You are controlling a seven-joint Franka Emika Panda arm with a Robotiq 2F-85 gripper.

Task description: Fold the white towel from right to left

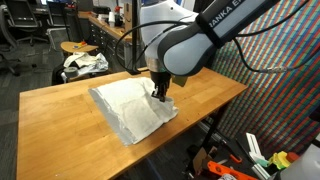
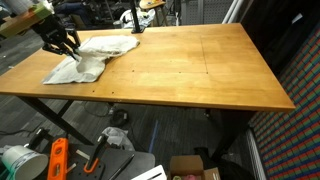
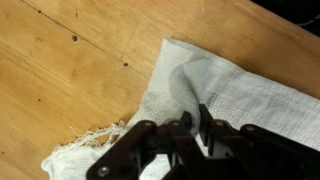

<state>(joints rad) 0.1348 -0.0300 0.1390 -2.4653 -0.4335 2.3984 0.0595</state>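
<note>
Pincer (image 1: 160, 93) holds up a fold of the white towel (image 1: 125, 108), which lies on the wooden table (image 1: 60, 105) in an exterior view. In an exterior view I see the towel (image 2: 95, 55) bunched near a table corner. Wrist view: my pincer (image 3: 195, 125) is closed, pinching a fold of towel (image 3: 240, 95).
</note>
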